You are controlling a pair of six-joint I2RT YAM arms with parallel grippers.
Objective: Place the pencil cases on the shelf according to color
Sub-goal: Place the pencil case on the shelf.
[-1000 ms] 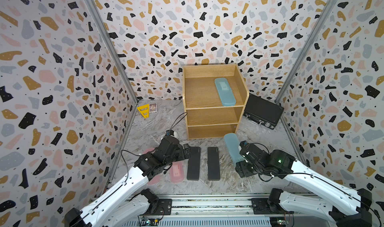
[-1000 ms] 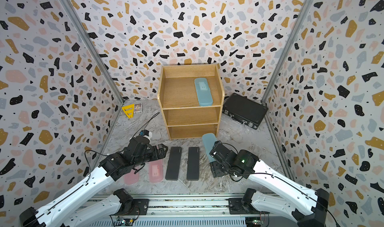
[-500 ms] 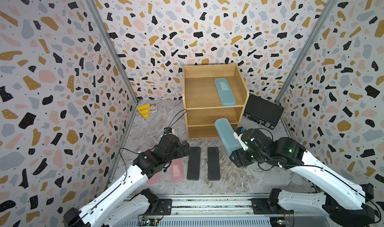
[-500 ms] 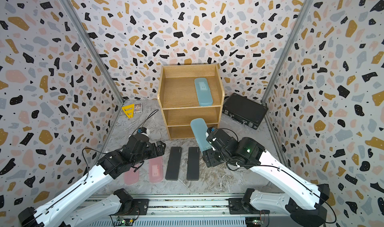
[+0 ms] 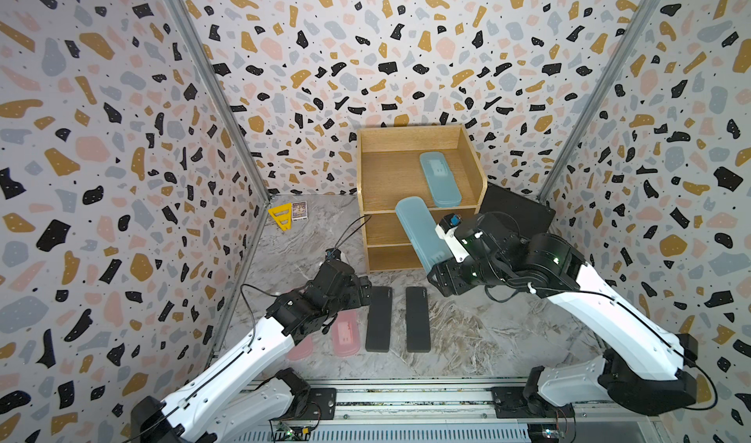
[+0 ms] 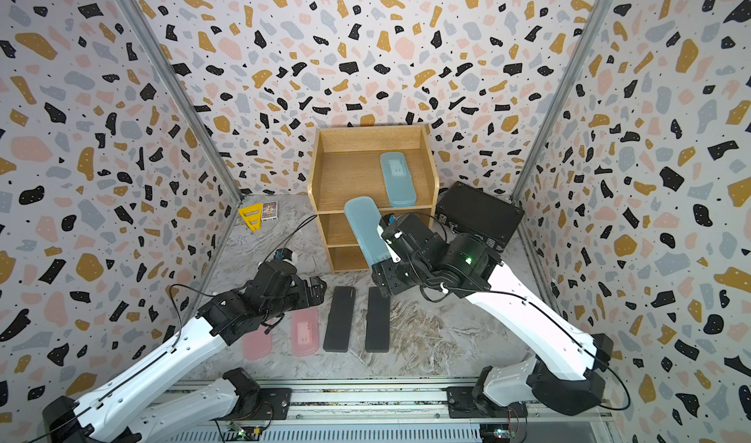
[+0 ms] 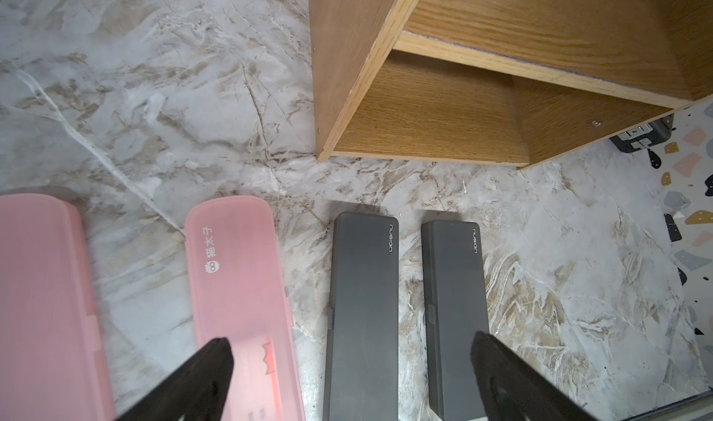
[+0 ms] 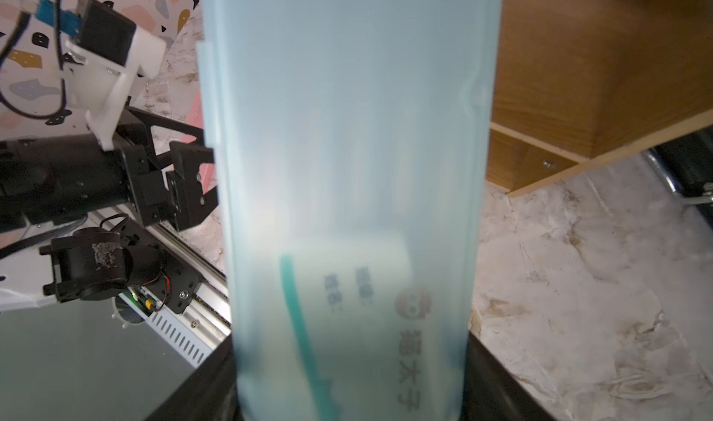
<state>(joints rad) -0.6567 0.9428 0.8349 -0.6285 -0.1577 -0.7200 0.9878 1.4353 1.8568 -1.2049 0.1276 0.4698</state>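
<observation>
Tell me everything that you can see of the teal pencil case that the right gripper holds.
The held teal case is long, flat, translucent plastic, rounded at its free end, closed, with a tab on one long edge. A printed card shows inside. The right gripper clamps its lower end across the width. It is off the table, tilted, free end toward the shelf; contact unclear.

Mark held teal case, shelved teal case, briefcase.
held teal case [image 5: 420,231]: in a top view, mid-body
shelved teal case [image 5: 440,179]: in a top view, lid centre
briefcase [image 6: 483,213]: in a top view, lid centre
</observation>
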